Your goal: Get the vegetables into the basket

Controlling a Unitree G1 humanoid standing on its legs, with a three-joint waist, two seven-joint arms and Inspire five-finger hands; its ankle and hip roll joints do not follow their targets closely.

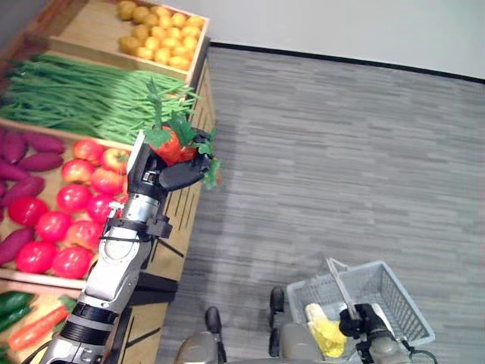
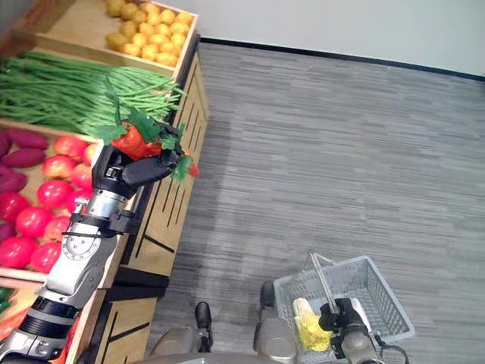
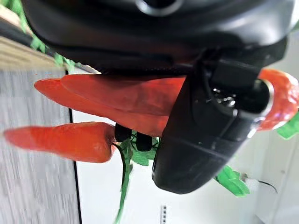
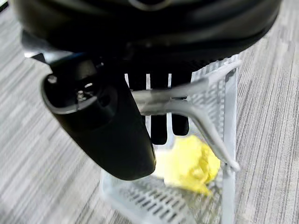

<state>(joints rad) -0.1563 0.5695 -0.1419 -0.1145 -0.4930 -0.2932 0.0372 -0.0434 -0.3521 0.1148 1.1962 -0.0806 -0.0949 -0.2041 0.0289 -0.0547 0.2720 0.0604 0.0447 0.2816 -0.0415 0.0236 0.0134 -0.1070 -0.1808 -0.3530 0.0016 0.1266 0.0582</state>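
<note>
left hand [image 1: 173, 171] curled round carrots [image 1: 174, 144], above stall edge | right hand [image 1: 356, 320] wrapped on basket [image 1: 394, 292] handle, near right | advice: swing carrots right over basket, lower before releasing; leaves snag

My left arm reaches up and forward from the lower left, wrist straight. My left hand [image 1: 173, 168] is raised, fingers and thumb curled round a bunch of carrots [image 1: 173, 145]. My right arm is low at the lower right, close to me. My right hand [image 1: 356, 318] points down, fingers hooked round the basket handle [image 4: 187, 105], thumb beside it.
</note>
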